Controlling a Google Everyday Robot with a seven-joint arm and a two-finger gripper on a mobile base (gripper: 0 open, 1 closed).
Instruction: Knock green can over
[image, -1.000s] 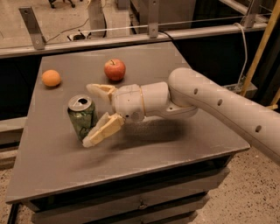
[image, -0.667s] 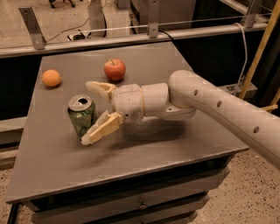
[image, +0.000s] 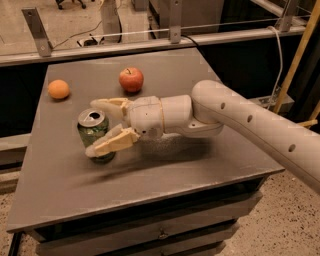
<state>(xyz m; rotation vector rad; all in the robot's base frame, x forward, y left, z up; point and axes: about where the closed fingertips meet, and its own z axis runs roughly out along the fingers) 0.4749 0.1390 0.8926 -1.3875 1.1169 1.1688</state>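
The green can (image: 92, 131) stands upright on the grey table (image: 200, 75), left of centre, its silver top with pull-tab showing. My gripper (image: 101, 127) reaches in from the right, low over the table, and is open. Its two pale fingers straddle the can: the near finger (image: 111, 143) lies across the can's lower front and the far finger (image: 111, 105) is just behind the can's top. The white arm (image: 250, 120) runs from the gripper to the right edge of the view.
A red apple (image: 131, 79) sits behind the gripper near the table's back. An orange (image: 58, 89) sits at the back left. A metal rail (image: 150, 42) runs behind the table. Drawers (image: 160, 232) front the table below.
My gripper has moved a little left, so its open fingers now reach around the can. The can still stands upright in the same place.
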